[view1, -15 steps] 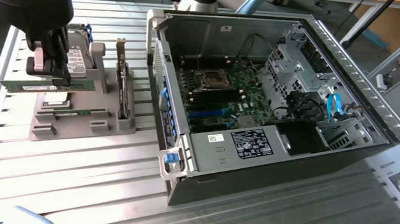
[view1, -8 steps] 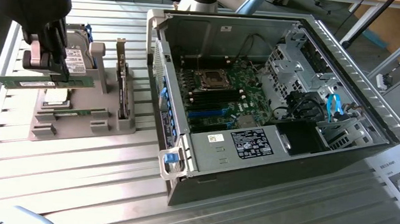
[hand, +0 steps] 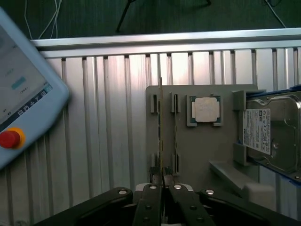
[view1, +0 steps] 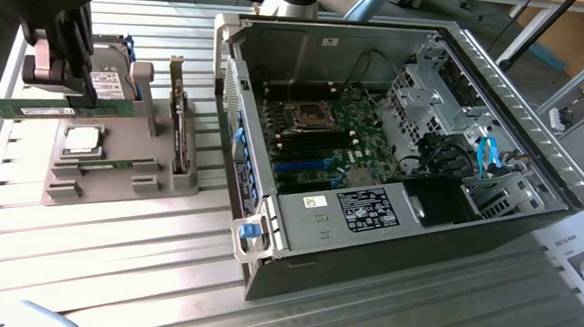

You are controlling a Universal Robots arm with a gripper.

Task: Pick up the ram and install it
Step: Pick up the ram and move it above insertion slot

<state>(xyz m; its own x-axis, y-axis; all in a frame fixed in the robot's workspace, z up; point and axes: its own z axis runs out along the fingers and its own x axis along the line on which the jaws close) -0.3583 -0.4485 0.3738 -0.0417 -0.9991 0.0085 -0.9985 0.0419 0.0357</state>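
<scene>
Green ram [view1: 35, 109] was pinched edge-on by the closed fingers of the gripper [hand: 162, 184], seemingly clear of the grey holder [view1: 112, 161] at the exterior view's left. It was best kept level while lifted.

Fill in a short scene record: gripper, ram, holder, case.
gripper: shut on the ram
ram: held over the holder, outside the case
holder: grey, carrying CPU chip, hard drive, expansion card
case: open, motherboard exposed, at the exterior view's right
</scene>
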